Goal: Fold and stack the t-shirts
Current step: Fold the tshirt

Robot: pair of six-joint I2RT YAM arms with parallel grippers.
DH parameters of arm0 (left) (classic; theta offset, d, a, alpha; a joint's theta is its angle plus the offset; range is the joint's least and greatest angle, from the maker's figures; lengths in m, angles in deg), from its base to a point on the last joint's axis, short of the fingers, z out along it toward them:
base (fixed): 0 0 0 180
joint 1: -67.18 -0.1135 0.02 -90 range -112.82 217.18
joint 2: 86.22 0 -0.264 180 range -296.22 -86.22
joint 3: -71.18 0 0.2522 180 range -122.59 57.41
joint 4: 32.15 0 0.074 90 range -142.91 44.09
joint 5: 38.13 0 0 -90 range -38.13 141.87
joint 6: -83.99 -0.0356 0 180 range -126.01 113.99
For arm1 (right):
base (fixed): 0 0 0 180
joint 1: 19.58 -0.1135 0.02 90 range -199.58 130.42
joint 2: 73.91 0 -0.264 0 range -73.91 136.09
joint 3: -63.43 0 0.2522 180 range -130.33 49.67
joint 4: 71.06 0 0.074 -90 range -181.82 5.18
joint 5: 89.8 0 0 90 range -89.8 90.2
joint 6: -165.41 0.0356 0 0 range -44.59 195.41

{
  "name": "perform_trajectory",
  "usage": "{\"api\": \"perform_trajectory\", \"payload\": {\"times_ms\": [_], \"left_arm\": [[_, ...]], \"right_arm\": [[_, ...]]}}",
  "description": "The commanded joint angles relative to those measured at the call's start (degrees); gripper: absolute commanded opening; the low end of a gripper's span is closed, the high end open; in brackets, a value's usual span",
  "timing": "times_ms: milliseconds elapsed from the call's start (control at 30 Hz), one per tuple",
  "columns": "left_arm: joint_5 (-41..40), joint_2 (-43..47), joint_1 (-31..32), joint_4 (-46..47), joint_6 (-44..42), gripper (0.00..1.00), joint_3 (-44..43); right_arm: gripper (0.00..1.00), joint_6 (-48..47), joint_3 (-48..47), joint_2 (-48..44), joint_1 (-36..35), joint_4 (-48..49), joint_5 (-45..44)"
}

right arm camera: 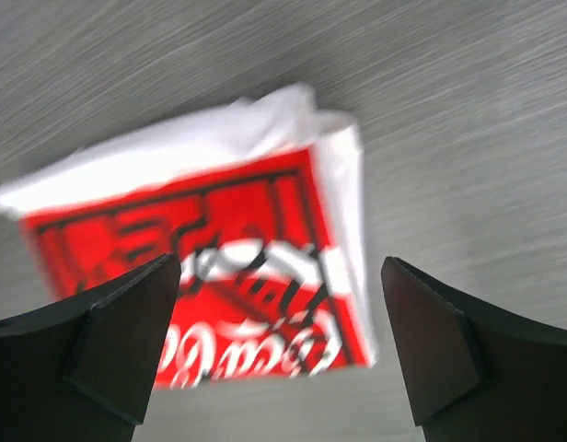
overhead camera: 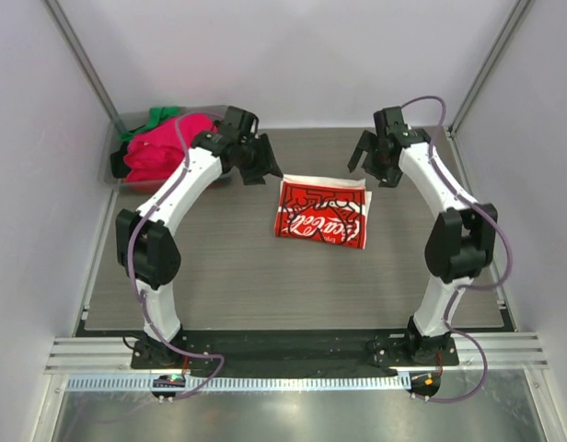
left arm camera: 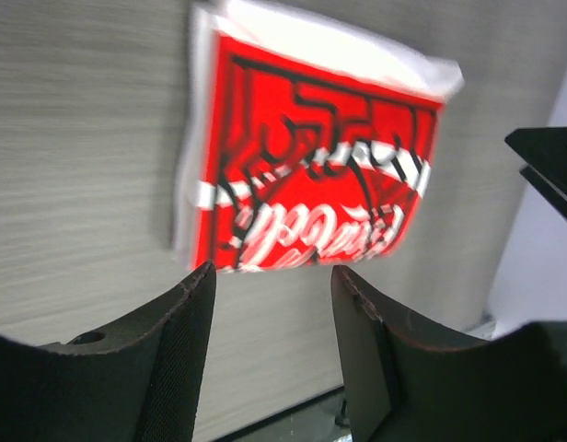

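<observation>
plain white walls (overhead camera: 293,55) close in a grey wood-grain table (overhead camera: 219,276), with a metal rail (overhead camera: 293,353) along its near edge where both arms are bolted. purple cables (overhead camera: 497,249) loop along each arm. in the far left corner lies a loose heap of cloth: a pink-red shirt (overhead camera: 159,152) bunched on top and a green shirt (overhead camera: 159,116) poking out behind it. from above, the left arm's forearm crosses the right edge of that heap.

the left gripper (overhead camera: 262,169) hangs over the table just left of the far left corner of the red shirt (overhead camera: 322,214). its fingers are parted to a moderate gap, and it holds and touches nothing. in its own wrist view the left gripper (left arm camera: 270,276) frames the near edge of the red shirt (left arm camera: 311,184) from above. the right gripper (overhead camera: 377,166) hangs just beyond the shirt's far right corner. its fingers are spread wide and it is empty, with bare table and cloth showing between them in the right wrist view (right arm camera: 279,262).

the red shirt (right arm camera: 210,276) lies near the middle of the table, between the two grippers and well apart from the heap. it is folded into a compact, slightly skewed rectangle. its top face is red with white script lettering and black line drawing. white cloth shows as a band along the far edge and down the right side, a little puffed at the far right corner.
</observation>
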State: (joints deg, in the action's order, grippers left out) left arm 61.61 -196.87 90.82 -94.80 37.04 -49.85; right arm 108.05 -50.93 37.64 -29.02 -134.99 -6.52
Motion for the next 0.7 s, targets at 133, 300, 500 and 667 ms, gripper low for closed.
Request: {"api": "perform_trajectory", "payload": {"times_ms": [133, 300, 500, 667], "left_arm": [[10.64, -2.9, 6.59, 12.99, 5.01, 0.51, 9.43], [11.8, -8.6, 7.47, 18.03, 6.08, 0.47, 12.34], [8.46, -12.57, 6.42, 18.38, 2.75, 0.43, 17.34], [3.02, -10.91, 5.54, 18.04, -0.77, 0.42, 22.97]], "right_arm": [[0.78, 8.21, 23.04, -15.92, -7.36, 18.07, 24.8], [0.65, 7.35, 36.77, -15.05, -5.35, 25.46, 27.02], [0.58, 3.31, 48.2, -12.93, 2.13, 28.02, 26.94], [0.58, 1.46, 51.99, -16.01, 4.25, 25.39, 22.82]]}}
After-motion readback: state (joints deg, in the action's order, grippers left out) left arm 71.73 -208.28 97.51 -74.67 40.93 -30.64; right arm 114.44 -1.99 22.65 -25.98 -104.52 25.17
